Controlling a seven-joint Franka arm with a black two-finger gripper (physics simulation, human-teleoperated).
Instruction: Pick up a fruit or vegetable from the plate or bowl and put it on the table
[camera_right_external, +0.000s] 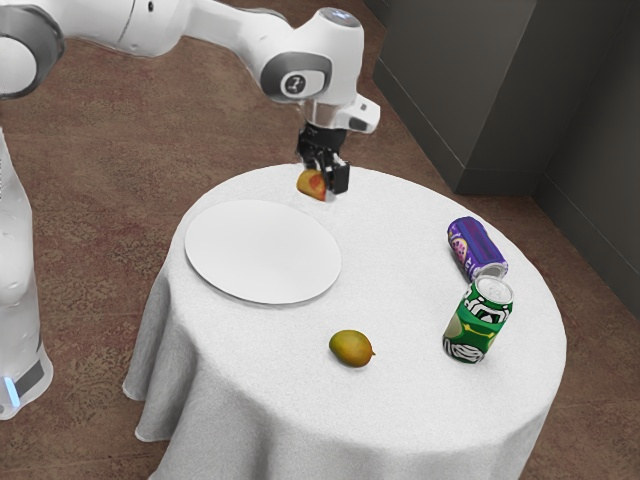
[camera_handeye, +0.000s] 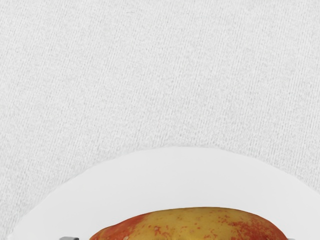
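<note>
No brand, word or number reads for certain. Green can (camera_right_external: 478, 325) has black-and-white print near its top and again near its base, too small to make out; purple can (camera_right_external: 475, 247) has a light printed patch on its side, same problem. Robot arm (camera_right_external: 313, 68) has a round dark badge (camera_right_external: 295, 85) with a light character on one joint, maybe a 2, can't confirm.
</note>
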